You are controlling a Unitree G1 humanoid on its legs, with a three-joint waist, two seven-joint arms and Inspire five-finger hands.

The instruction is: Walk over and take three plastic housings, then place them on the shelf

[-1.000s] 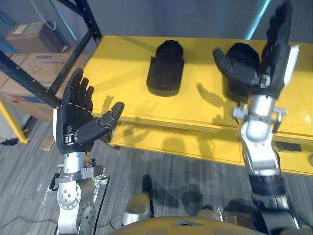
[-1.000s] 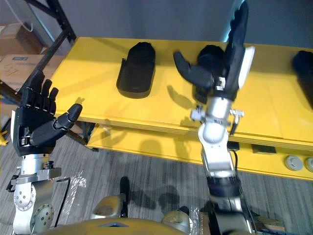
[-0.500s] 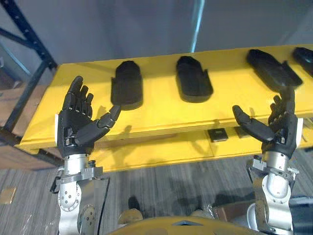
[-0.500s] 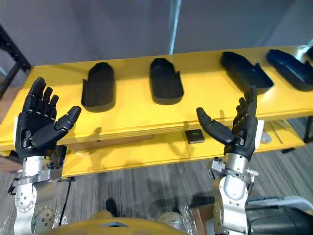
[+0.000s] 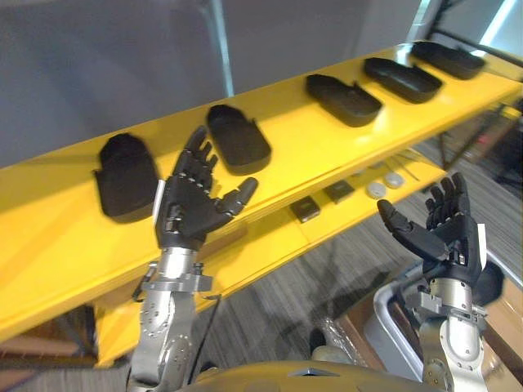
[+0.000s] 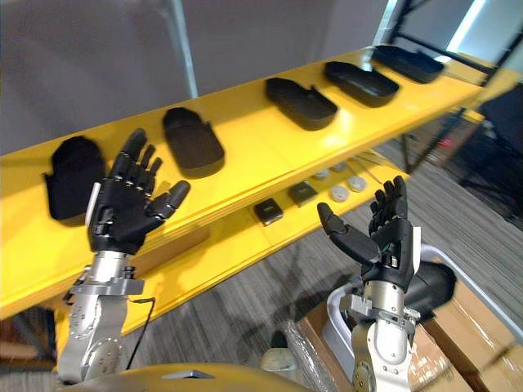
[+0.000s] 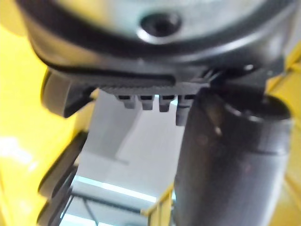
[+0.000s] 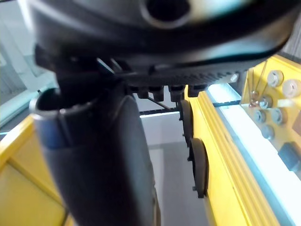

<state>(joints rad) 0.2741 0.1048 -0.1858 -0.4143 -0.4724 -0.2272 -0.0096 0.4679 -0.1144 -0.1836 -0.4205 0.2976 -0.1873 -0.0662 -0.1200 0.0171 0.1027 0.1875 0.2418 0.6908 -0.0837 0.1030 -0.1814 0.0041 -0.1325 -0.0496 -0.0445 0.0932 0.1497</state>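
Observation:
Several black plastic housings lie in a row on the top board of the yellow shelf (image 5: 49, 245): one at the left (image 5: 127, 175), one beside it (image 5: 237, 139), a third (image 5: 343, 88) and more toward the far right (image 5: 404, 77). My left hand (image 5: 192, 204) is raised in front of the shelf edge between the first two housings, open and holding nothing. Lower and to the right, my right hand (image 5: 441, 233) is open over the floor, palm toward the shelf, also holding nothing. In the right wrist view, housings (image 8: 197, 165) show edge-on past the thumb (image 8: 103, 155).
The lower yellow board carries small black blocks (image 5: 306, 210) and round grey discs (image 5: 376, 189). Cardboard boxes (image 6: 474, 327) and a metal frame (image 5: 392, 310) stand on the floor at the lower right. A dark rack post (image 6: 409, 16) rises at the shelf's far end.
The camera has swung, so the shelf now runs slantwise with more housings in sight. My right hand came down from its raised pose a second ago. Both hands stay open and hold nothing.

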